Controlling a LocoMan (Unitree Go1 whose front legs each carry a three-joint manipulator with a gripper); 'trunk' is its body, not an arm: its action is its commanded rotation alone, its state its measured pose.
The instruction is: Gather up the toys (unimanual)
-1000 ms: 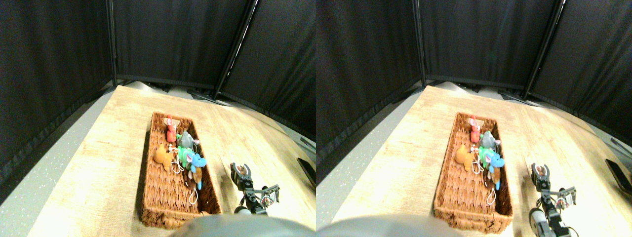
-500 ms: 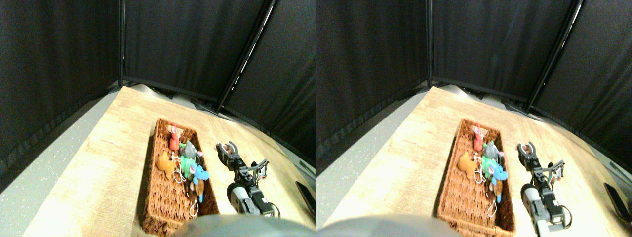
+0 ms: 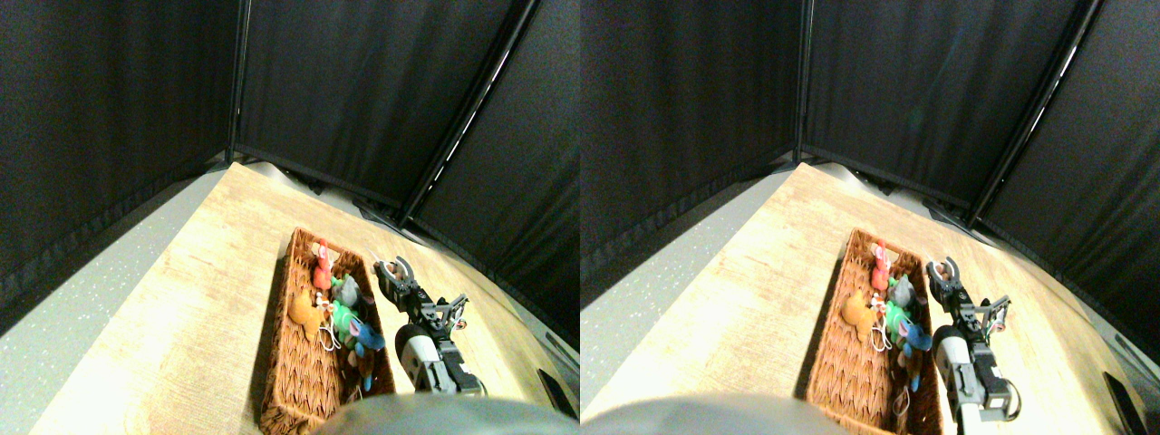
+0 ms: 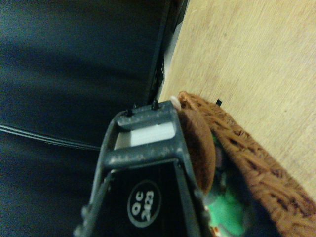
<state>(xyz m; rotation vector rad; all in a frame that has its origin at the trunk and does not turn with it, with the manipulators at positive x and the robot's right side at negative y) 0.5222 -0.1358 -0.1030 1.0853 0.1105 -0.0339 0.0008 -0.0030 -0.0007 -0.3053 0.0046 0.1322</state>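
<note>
Toys (image 3: 337, 304) in basket (image 3: 288, 362); hand (image 3: 393, 268) right.

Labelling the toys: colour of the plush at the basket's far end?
Red, with a bit of white; clearest in the stereo pair view, inside the wicker basket.

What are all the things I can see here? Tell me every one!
basket: one, brown wicker, on the table
red toy: one, basket's far end
grey toy: one, in basket
orange toy: one, in basket
green toy: one, in basket
blue toy: one, in basket
brown toy: one, beside the gripper, at the basket's rim
table: one, light wood
screens: black, behind the table
floor: grey, left
flat thing: one, black, table's right edge
gripper: one, black and grey, right of basket
</note>
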